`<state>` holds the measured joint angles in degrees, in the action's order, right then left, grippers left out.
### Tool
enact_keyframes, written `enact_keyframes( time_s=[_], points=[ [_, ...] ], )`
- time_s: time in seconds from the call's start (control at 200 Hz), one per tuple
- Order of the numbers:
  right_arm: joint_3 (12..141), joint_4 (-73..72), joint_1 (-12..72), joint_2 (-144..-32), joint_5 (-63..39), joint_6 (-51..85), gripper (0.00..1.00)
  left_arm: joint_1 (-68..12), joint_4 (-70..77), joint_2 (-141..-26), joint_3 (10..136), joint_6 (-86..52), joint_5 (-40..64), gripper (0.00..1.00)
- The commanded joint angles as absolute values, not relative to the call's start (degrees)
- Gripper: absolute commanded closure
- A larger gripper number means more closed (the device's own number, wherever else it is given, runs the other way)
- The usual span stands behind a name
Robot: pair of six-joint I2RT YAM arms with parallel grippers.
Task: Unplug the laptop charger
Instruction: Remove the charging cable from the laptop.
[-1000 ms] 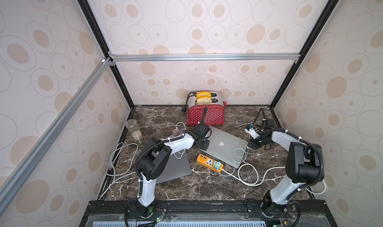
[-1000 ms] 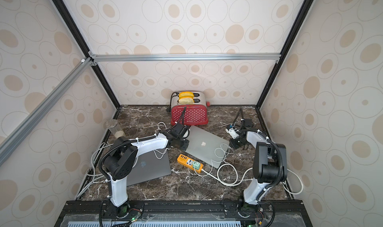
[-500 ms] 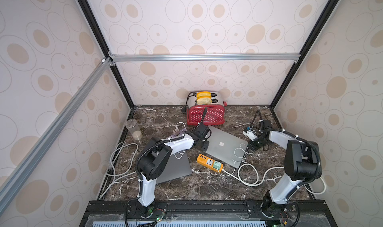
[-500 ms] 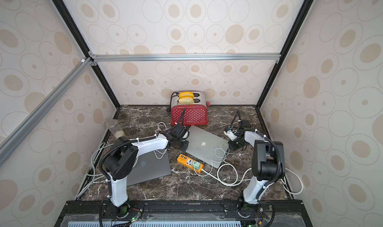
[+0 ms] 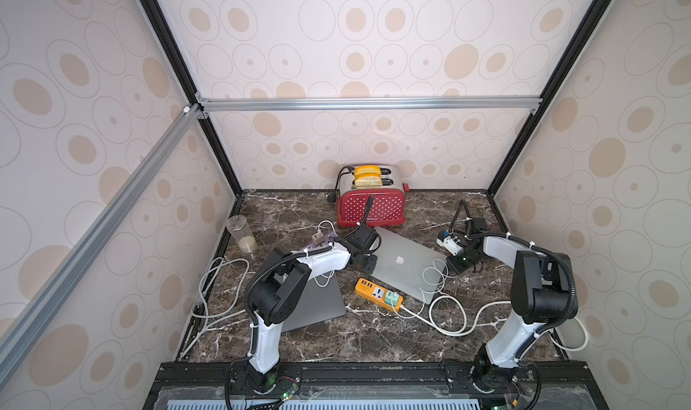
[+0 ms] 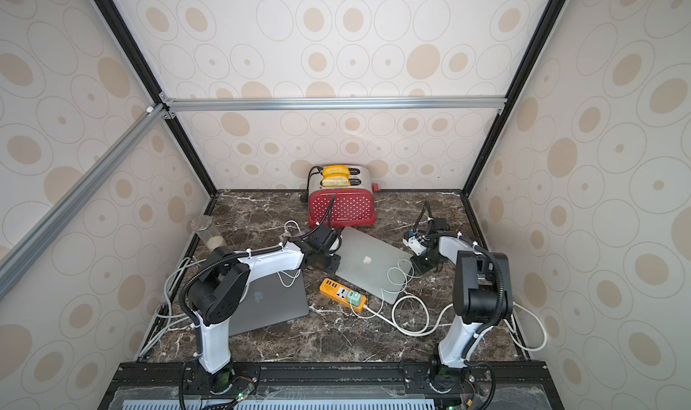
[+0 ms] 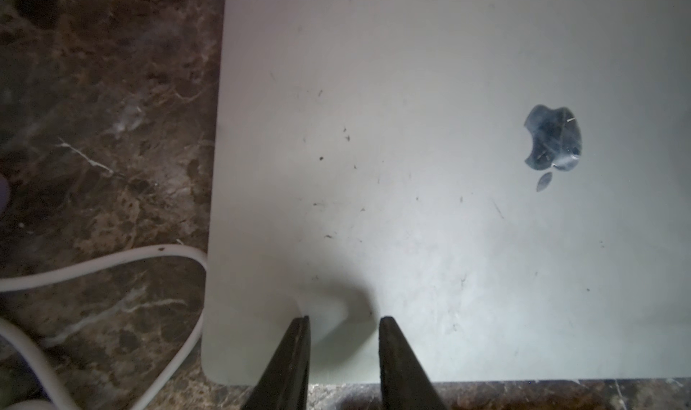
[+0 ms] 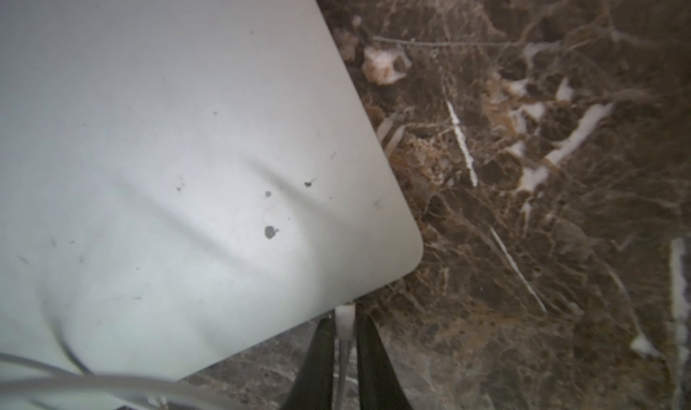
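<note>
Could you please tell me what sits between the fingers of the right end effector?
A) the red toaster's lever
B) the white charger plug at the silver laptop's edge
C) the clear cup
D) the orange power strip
B: in the right wrist view, the right end effector has its fingers tight on either side of the white charger plug, at the silver laptop edge.

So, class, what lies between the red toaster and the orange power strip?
The closed silver laptop, with the left hand over its corner. Both top views show it.
</note>
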<state>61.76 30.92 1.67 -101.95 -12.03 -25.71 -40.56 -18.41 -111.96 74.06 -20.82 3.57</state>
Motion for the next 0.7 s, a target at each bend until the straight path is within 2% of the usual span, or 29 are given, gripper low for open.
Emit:
enact_keyframes(
  time_s=[0.0,0.696],
  points=[
    [63.0,32.5,2.4,-103.2,-11.8,-27.3,0.86,-41.0,-18.1,-113.1,73.7,-21.9,3.7,0.67],
    [61.5,34.2,3.6,-100.0,-2.3,-29.1,0.94,-41.0,-20.5,-114.3,74.8,-22.5,4.3,0.67]
  ],
)
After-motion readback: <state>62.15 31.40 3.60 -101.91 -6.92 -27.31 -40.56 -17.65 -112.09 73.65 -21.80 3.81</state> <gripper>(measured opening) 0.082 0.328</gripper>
